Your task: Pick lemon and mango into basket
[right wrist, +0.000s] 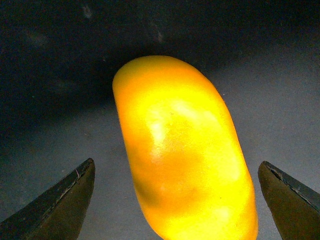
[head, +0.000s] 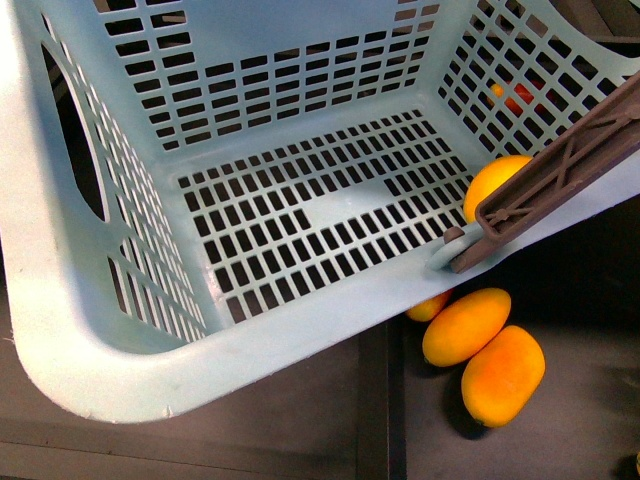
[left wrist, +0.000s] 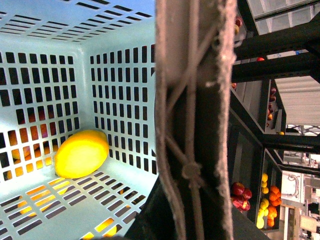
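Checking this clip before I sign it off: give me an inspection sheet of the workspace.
Surface: dark surface under the loose fruit.
Job's things: basket tilted, one lemon inside; mangoes lying outside it on the surface.
Clutter: nothing seen.
Grippers: right gripper open, either side of a mango, not touching; left gripper closed on the basket handle.
Cables: nothing seen.
Surroundings: shelves with red and yellow fruit.

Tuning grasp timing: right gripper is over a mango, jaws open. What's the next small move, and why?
Probably ease the right gripper down around the mango before closing. Its fingers stand open on either side of the fruit, which sits centred between them and untouched. The lemon already lies in the basket.
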Controlling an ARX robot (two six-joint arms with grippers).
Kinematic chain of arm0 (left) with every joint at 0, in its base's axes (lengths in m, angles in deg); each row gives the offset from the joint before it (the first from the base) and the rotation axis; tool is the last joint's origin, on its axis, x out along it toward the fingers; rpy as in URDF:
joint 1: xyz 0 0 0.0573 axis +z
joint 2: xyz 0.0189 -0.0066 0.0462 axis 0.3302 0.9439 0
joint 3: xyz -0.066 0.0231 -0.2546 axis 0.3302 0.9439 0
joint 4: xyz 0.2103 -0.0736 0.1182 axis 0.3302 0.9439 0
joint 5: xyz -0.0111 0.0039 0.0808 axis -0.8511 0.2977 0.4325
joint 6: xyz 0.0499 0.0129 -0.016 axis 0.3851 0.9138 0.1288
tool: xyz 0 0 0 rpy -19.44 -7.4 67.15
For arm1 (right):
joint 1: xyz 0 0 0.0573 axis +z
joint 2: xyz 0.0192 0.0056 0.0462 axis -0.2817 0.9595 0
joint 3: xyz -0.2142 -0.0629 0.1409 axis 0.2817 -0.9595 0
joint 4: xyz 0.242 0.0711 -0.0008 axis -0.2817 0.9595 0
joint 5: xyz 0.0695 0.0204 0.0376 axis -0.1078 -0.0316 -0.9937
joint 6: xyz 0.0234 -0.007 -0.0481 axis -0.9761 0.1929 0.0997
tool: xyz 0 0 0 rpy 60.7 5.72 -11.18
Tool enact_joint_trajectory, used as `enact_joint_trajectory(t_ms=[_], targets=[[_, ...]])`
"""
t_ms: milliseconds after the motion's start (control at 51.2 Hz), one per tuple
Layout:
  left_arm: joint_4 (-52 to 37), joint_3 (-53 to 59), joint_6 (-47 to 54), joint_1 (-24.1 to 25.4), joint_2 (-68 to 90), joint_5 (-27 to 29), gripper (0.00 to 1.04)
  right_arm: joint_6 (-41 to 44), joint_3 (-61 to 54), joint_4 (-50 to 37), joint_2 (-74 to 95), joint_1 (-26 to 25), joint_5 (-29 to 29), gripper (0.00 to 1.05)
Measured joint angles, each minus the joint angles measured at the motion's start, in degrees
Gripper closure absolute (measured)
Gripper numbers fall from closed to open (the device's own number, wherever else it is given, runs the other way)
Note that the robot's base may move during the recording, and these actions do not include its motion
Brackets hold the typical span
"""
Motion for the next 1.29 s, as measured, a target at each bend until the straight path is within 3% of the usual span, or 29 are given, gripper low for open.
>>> enact_joint_trajectory(t_ms=[430, 762, 1036, 1290], targets=[[0.0, 0.0, 0.0, 0.0, 0.0, -0.2, 1.00, -2.3, 6.5, 2.1, 4.6, 1.7, 4.7, 0.09], [0.0, 0.0, 0.0, 0.0, 0.0, -0.2, 1.00, -3.1, 7.6, 4.0, 5.6, 2.5, 5.7, 0.43], [0.0, 0.0, 0.0, 0.0, 0.0, -0.2, 1.00, -3.3, 2.2, 3.3, -2.2, -0.1, -0.5, 0.46], [0.0, 0.0, 0.0, 0.0, 0.0, -0.2, 1.00, -3.6, -5.0, 5.7, -21.3, -3.8, -12.3, 0.46]])
